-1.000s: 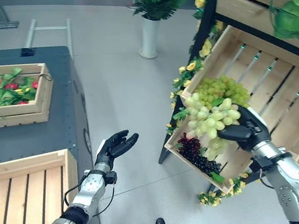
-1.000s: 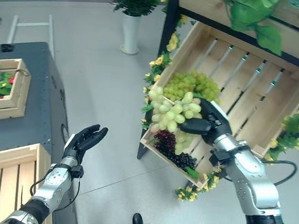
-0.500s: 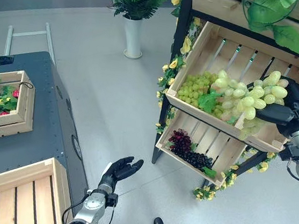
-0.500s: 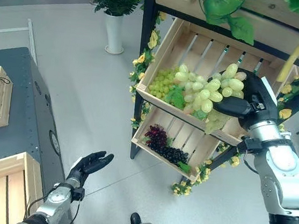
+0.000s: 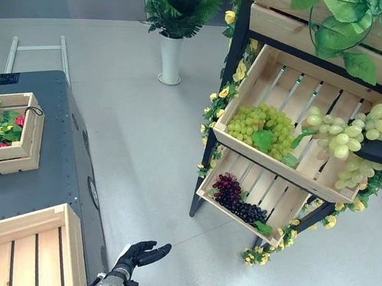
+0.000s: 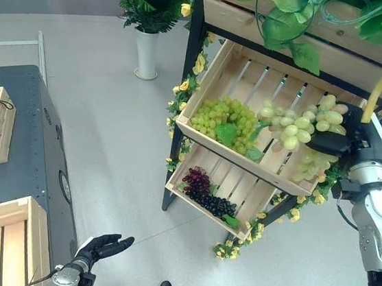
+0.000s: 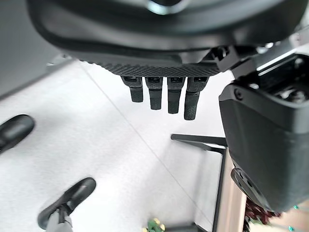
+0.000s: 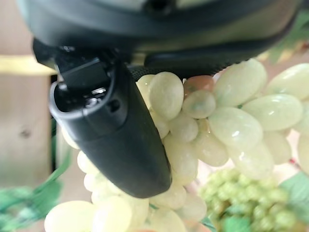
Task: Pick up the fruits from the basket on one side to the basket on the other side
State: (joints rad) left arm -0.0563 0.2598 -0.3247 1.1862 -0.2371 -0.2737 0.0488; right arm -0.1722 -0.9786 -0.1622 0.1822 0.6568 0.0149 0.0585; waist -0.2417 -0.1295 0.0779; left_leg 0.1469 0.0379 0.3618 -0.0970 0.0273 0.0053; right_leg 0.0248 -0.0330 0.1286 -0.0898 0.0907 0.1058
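My right hand (image 6: pixel 348 142) is shut on a bunch of pale green grapes (image 6: pixel 296 127), held in the air by the right end of the upper shelf crate (image 5: pixel 255 67). In the right wrist view the thumb (image 8: pixel 120 140) presses across the pale grapes (image 8: pixel 231 125). A darker green bunch (image 5: pixel 262 127) lies in that upper crate. Dark purple grapes (image 5: pixel 236 198) lie in the lower crate (image 5: pixel 284 202). An empty slatted wooden crate (image 5: pixel 20 251) sits at the lower left. My left hand (image 5: pixel 138 254) hangs low over the floor beside it, fingers (image 7: pixel 164 96) straight and holding nothing.
A dark table (image 5: pixel 57 169) on the left carries the empty crate and a smaller crate of flowers (image 5: pixel 3 128). A potted plant in a white vase (image 5: pixel 170 58) stands on the floor behind. The shelf frame is trimmed with yellow flowers and leaves (image 5: pixel 214 118).
The camera has shifted. Against the shelf, my right hand has carried the pale bunch from over the crates' front to the upper crate's right end. My left hand has sunk lower.
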